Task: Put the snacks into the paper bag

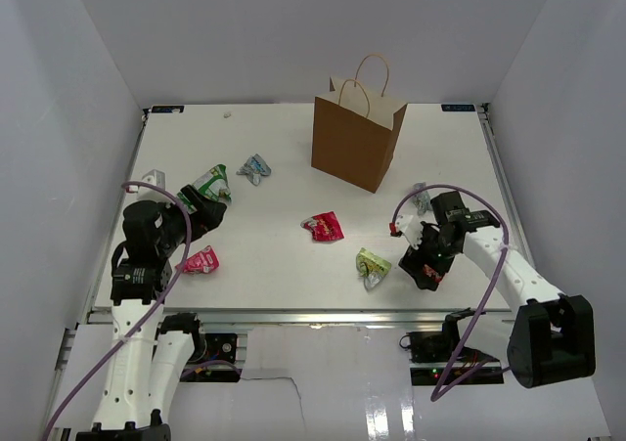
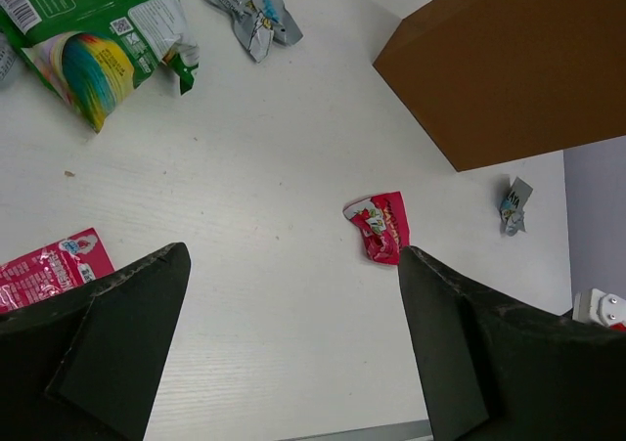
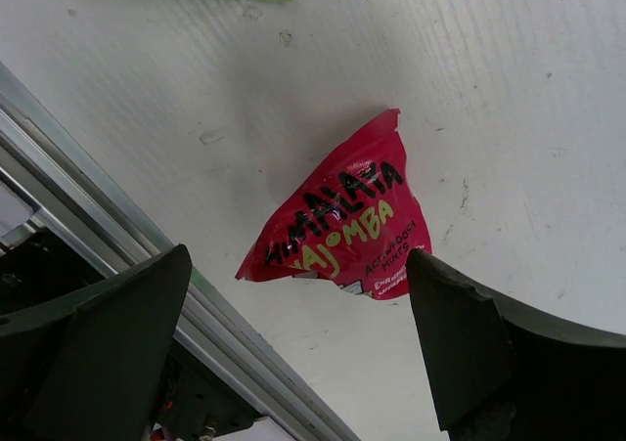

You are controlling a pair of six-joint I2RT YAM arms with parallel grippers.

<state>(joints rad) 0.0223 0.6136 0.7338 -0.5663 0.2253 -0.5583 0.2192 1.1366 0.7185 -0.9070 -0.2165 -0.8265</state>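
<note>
White bench (image 1: 274,138), white walls (image 1: 59,118) all round. Red snack packet (image 3: 342,231) lies flat at lower right beside the front rail (image 3: 98,182). Right tool (image 3: 298,257) hangs over it spread wide, empty, probably lined up to pinch. Other snacks (image 1: 323,226) scattered. Paper bag (image 1: 357,148) upright, upper centre, mouth up for drops. Left tool (image 2: 293,265) wide, empty.

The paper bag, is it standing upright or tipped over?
Upright: the paper bag stands on its base, with both looped handles rising above its top edge.
</note>
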